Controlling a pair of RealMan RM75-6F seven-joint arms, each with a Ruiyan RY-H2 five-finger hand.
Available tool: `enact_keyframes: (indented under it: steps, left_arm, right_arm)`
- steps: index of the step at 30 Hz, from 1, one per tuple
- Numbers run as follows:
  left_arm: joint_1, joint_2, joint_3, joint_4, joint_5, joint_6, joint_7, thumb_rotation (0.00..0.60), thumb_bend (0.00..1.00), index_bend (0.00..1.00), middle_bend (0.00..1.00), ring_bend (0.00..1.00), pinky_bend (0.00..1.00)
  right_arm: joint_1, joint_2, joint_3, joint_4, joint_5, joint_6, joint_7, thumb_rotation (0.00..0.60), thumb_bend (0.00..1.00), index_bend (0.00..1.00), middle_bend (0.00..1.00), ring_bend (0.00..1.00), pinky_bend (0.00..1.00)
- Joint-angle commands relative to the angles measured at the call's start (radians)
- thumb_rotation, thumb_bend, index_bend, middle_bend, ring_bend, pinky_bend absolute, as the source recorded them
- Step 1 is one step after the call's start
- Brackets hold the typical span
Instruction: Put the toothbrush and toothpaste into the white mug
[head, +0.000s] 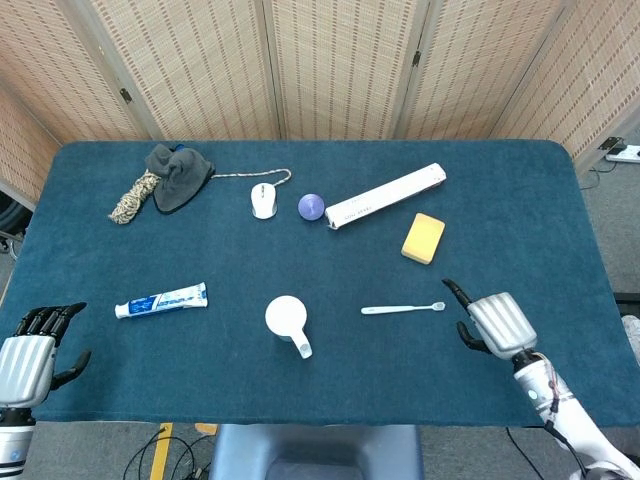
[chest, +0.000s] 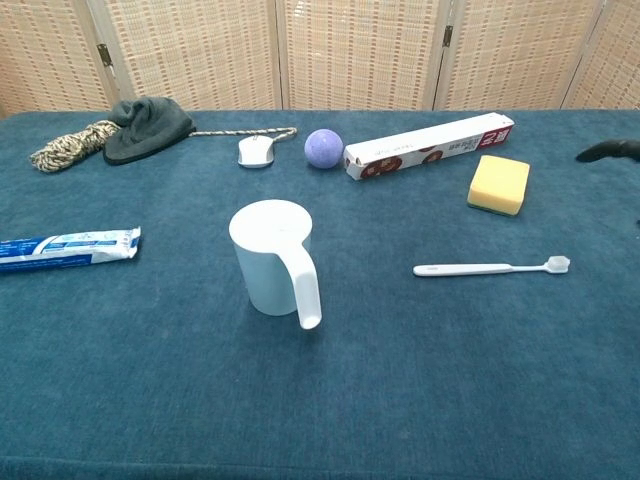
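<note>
Reaching in over the near right part of the table (head: 520, 200), your right hand (head: 495, 322) sits just beside the brush end of the toothbrush (head: 403, 309), not touching it. Its fingers point toward the brush, apart, thumb out to the side; nothing in it. In the chest view only dark fingertips (chest: 608, 151) show at the right edge.

Your left hand (head: 28, 358) is held up over the near left corner, well apart from everything. It is open, its fingers only slightly bent, thumb apart.

Table: dark teal cloth, woven screens (head: 330, 65) behind.

Task things:
- White mug (head: 286, 319), upright, near centre, handle toward you. Nothing shows inside it.
- Toothpaste (head: 161, 300), white and blue tube, lying flat left of the mug, apart from it.
- Toothbrush, white, lying flat right of the mug, head pointing right.

Far side, left to right:
- rope (head: 132, 194) coiled beside a dark cloth (head: 178, 175), the cord trailing right
- white mouse (head: 263, 200)
- purple ball (head: 311, 206), just beside the long box (head: 386, 196)
- yellow sponge (head: 423, 238), between the box and the toothbrush
</note>
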Motion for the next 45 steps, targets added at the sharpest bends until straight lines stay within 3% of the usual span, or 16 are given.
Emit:
enact_keyframes:
  steps: [1,7,21,33,45]
  left_arm:
    - [0.005,0.003,0.002,0.000,0.001,0.005,-0.003,0.600,0.35,0.22,0.30,0.24,0.21]
    - [0.019,0.006,0.006,0.002,-0.002,0.020,-0.008,0.600,0.35,0.22,0.30,0.24,0.21]
    - [0.029,0.008,0.007,0.007,-0.005,0.025,-0.014,0.600,0.35,0.22,0.30,0.24,0.21]
    - [0.034,0.005,0.005,0.015,-0.011,0.025,-0.019,0.600,0.35,0.22,0.30,0.24,0.21]
    - [0.032,0.000,-0.001,0.023,-0.014,0.022,-0.021,0.600,0.35,0.22,0.30,0.24,0.21]
  right_arm:
    - [0.125,-0.076,0.031,0.020,0.103,-0.167,-0.047,0.600,0.64,0.14,0.96,1.00,0.97]
    - [0.208,-0.173,0.044,0.079,0.199,-0.246,-0.117,0.600,0.73,0.17,0.97,1.00,0.97]
    - [0.314,-0.292,0.029,0.167,0.312,-0.308,-0.156,0.600,0.76,0.23,0.97,1.00,0.97]
    - [0.319,-0.262,-0.025,0.120,0.314,-0.269,-0.173,0.600,0.76,0.28,0.97,1.00,0.97]
    - [0.257,-0.112,-0.146,-0.007,0.262,-0.210,-0.207,0.600,0.76,0.35,0.97,1.00,0.97]
